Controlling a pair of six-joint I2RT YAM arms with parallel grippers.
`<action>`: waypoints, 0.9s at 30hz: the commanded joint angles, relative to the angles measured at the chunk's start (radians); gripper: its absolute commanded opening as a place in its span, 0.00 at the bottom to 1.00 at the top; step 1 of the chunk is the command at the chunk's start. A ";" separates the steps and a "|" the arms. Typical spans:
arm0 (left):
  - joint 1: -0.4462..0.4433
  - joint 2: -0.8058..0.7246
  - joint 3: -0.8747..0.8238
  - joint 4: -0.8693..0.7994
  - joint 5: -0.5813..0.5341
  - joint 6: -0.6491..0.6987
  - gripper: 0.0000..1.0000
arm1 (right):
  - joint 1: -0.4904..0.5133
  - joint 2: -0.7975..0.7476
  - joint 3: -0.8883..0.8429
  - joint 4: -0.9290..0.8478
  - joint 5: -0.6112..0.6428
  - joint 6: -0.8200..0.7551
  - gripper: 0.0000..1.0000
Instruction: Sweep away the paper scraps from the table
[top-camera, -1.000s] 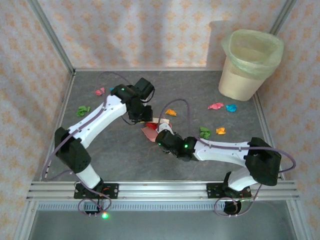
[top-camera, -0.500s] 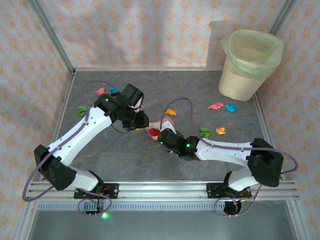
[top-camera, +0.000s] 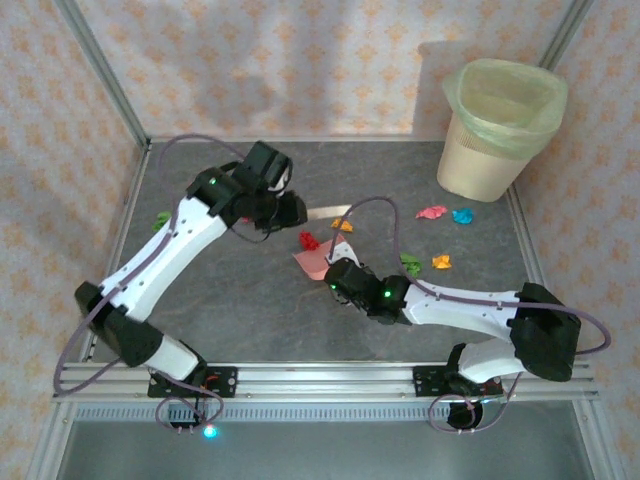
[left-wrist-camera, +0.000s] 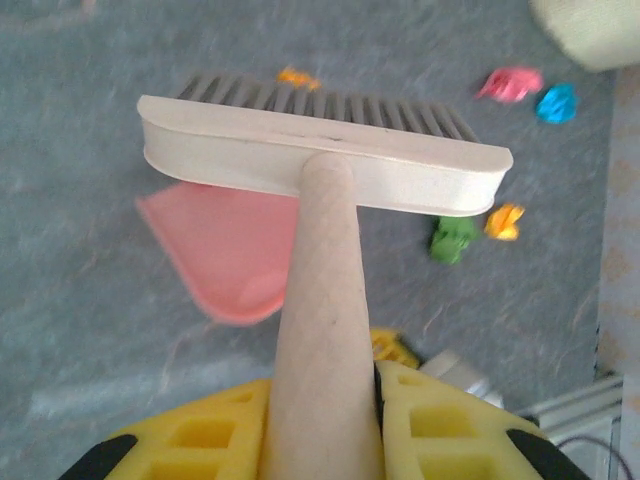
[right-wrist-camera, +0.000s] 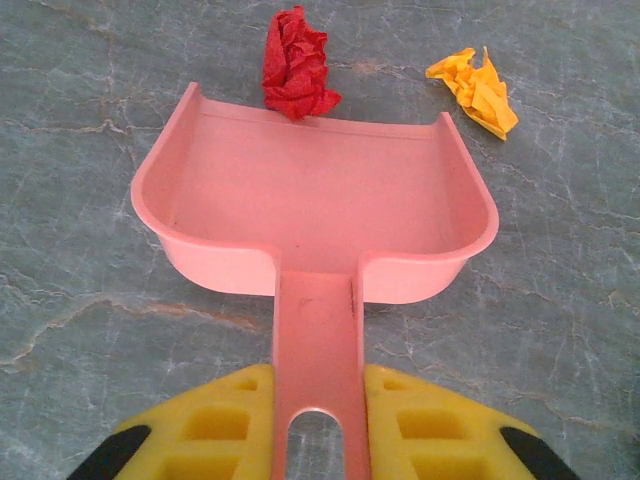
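Holding the cream brush (left-wrist-camera: 320, 165) by its handle, the left claw (left-wrist-camera: 325, 415) should draw the red crumpled paper scrap (right-wrist-camera: 297, 65), lying at the far lip, straight into the flat pink plastic dustpan (right-wrist-camera: 310, 190) that the right claw (right-wrist-camera: 318, 420) clamps.

We see floral-patterned walls (top-camera: 300, 60) across the top and both sides, 1 cream bin (top-camera: 490, 160) lined in pale green at upper right, and aluminium rails (top-camera: 330, 380) along the bottom.

Robot test cell, grey surface (top-camera: 250, 310) framed by aluminium rails (top-camera: 330, 378), floral walls (top-camera: 300, 70), lined bin (top-camera: 500, 130), two bolted arms (top-camera: 165, 250)
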 joint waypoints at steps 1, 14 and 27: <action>0.001 0.120 0.168 -0.077 -0.068 0.067 0.00 | -0.004 -0.055 -0.020 0.014 0.014 0.051 0.00; 0.002 0.561 0.631 -0.293 -0.055 0.216 0.00 | -0.005 -0.065 0.010 -0.066 0.011 0.094 0.00; -0.023 0.561 0.531 -0.271 0.011 0.268 0.00 | -0.006 -0.195 -0.113 -0.216 -0.021 0.220 0.00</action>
